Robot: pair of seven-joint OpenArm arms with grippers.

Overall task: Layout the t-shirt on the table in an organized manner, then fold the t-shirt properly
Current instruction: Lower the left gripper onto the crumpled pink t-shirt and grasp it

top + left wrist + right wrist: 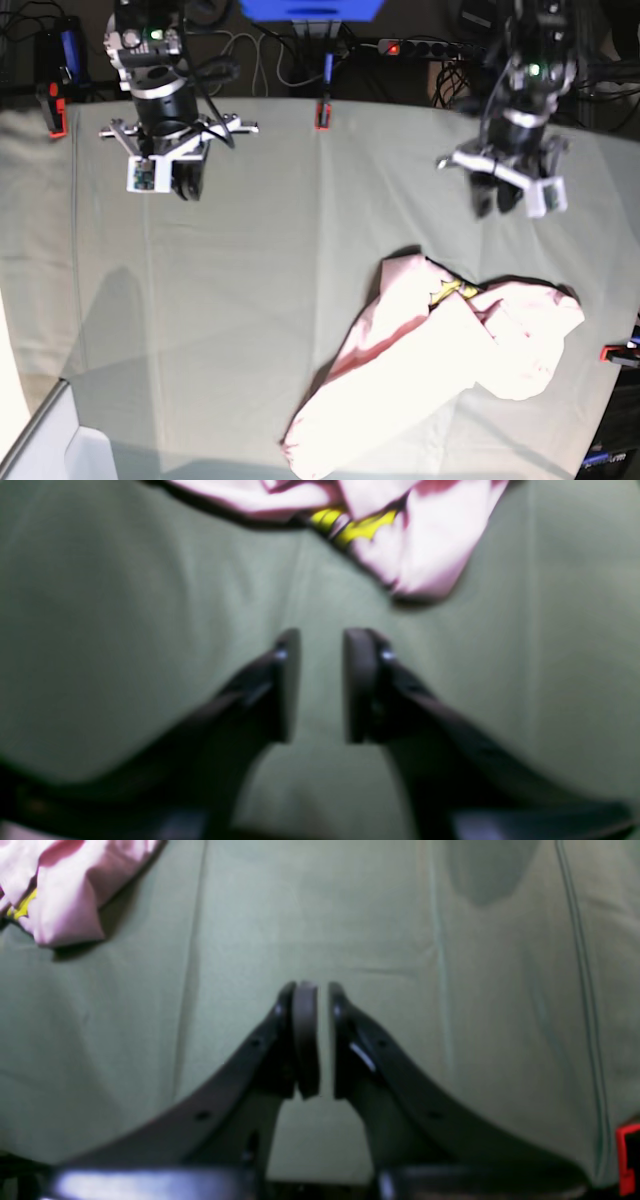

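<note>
Crumpled in a loose heap at the near right of the table point(250, 300): the t-shirt point(440, 370), pale pink, folded over itself, a scrap of yellow print point(452, 291) peeking from a crease at its far side. Stretched under it, creased grey-green cloth, bare over the whole left half. Just off the shirt's right end, at the table's right edge, a red clamp point(622, 352). Farther back on the right, raised over the cloth just beyond the shirt, the left gripper point(321, 685), fingers parted with plain cloth showing through the gap, nothing between them; pink fabric and yellow print at the top of its wrist view. At the far left, well apart from the shirt, the right gripper point(323, 1040), pads drawn close with only a thin slit between, empty. Along the far edge, two more red clamps point(322, 116), then cables and a power strip point(420, 46) behind.
</note>
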